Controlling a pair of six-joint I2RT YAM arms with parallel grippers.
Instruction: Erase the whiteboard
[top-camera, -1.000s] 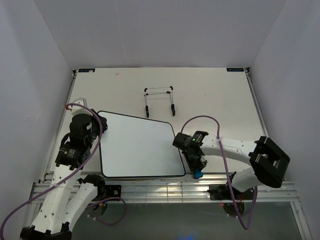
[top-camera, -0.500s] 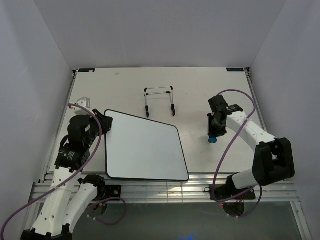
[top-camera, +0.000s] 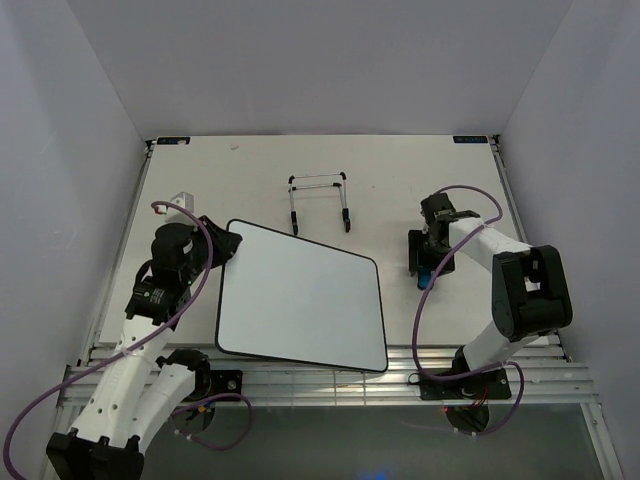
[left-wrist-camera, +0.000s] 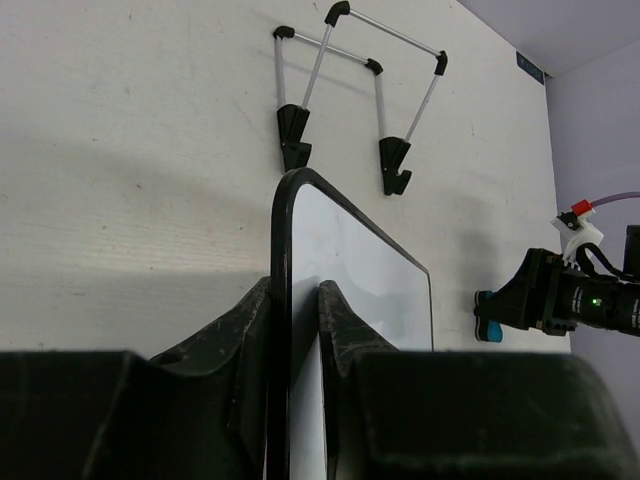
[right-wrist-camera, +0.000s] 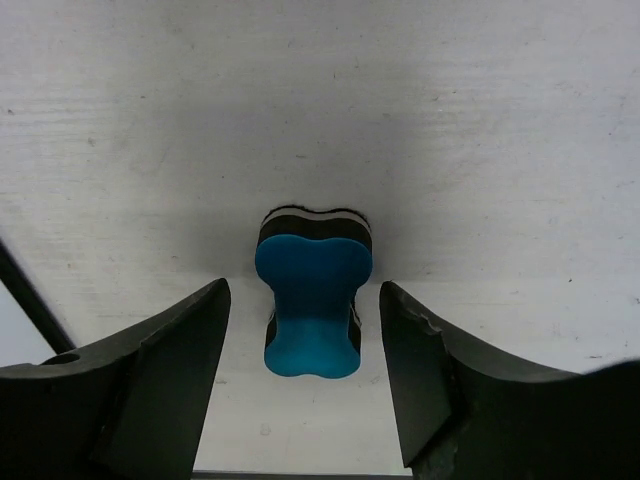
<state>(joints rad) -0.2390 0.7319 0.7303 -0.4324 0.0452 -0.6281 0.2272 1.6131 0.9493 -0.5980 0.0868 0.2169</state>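
Observation:
The whiteboard (top-camera: 300, 295) is held up skewed over the table, its face blank white with a thin black frame. My left gripper (top-camera: 225, 247) is shut on its far left corner. In the left wrist view the board's black edge (left-wrist-camera: 282, 330) runs between my fingers, with the gripper (left-wrist-camera: 293, 285) clamped on it. The blue bone-shaped eraser (top-camera: 427, 279) rests on the table right of the board. My right gripper (top-camera: 424, 262) is open over it. In the right wrist view the eraser (right-wrist-camera: 312, 300) sits between the spread fingers of the gripper (right-wrist-camera: 305, 310), touching neither.
A thin silver metal stand (top-camera: 319, 203) lies on the table behind the board, and it also shows in the left wrist view (left-wrist-camera: 350, 90). The board's corner (right-wrist-camera: 28, 298) shows at the left of the right wrist view. Grey walls enclose the table on three sides.
The whiteboard has slid and turned to the right in my left gripper. My right arm swung from the board's near right corner toward the far side of the table with the eraser, which now lies between open fingers.

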